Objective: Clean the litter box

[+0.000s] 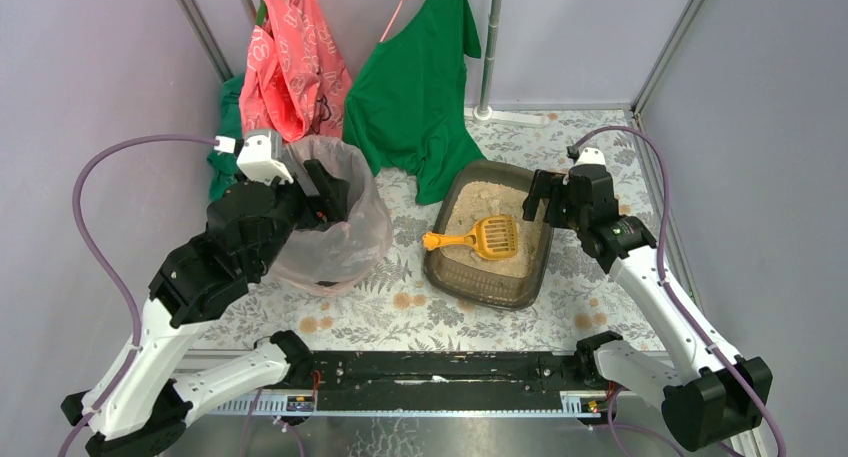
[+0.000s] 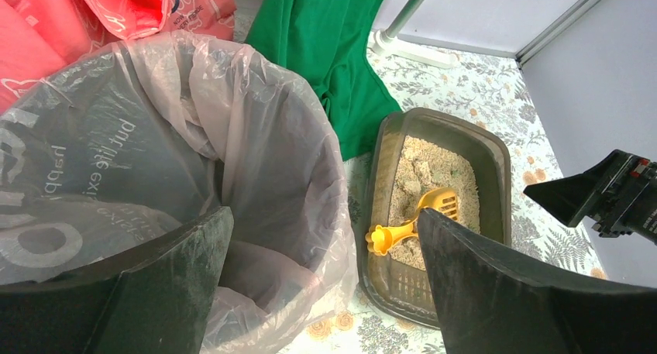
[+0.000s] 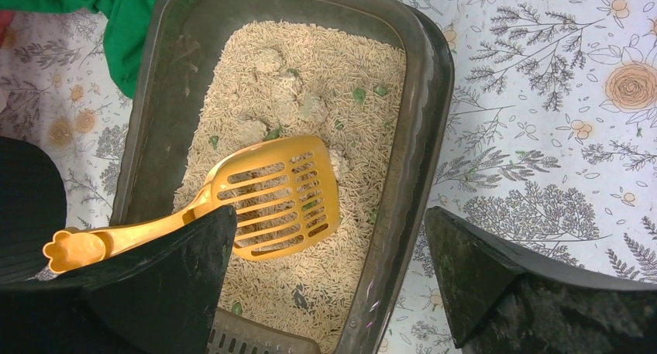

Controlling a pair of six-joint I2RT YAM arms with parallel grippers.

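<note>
- My left gripper (image 2: 324, 222) is spread wide and holds nothing; it hangs over the mouth of the bin (image 1: 350, 242).
- My right gripper (image 3: 329, 214) is also wide open and empty, above the right side of the litter box (image 1: 487, 289).
- The litter box sits on the floral cloth (image 1: 400, 307), just right of the bin.
- A yellow scoop (image 1: 480, 239) lies in the litter, its handle poking over the left rim.
- Pale clumps (image 3: 314, 106) sit beyond the scoop.
- Risk: one of my right fingers is outside the rim, so a straight drop could strike it and tip litter out.
- Risk: gripping the slotted blade rather than the handle would likely leave the scoop twisting.
- Risk: a green shirt (image 1: 420, 97) touches the far left corner and could snag.
- Risk: clumps could fall onto the cloth between box and bin.
</note>
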